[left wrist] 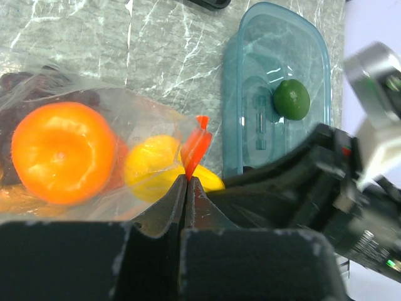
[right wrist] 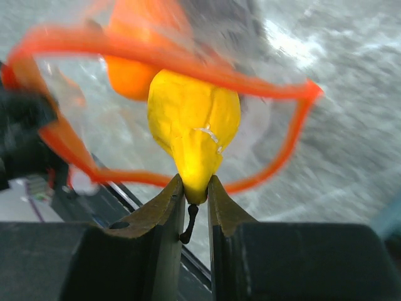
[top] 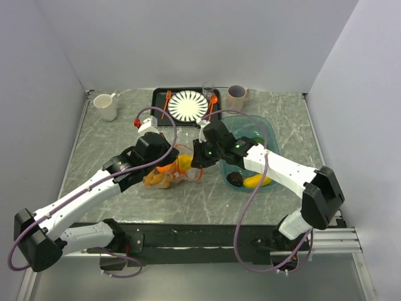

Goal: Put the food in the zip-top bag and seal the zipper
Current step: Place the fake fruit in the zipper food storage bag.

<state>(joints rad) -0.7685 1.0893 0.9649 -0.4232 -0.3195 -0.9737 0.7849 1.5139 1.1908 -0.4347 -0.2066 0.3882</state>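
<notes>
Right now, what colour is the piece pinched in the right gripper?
Yellow. The piece in the right gripper shows best in the right wrist view.

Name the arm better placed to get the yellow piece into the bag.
Right. The left claw is occupied, clamped on the zipper; the right claw pinches the yellow piece right at the open mouth.

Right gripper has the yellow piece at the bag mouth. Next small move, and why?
Probably ease the right gripper forward to carry the yellow piece through the zipper loop, then release. It pinches the piece's narrow end, the piece looks only partway into the open mouth, and the left gripper pinches the zipper, steadying the zip-top bag.
</notes>
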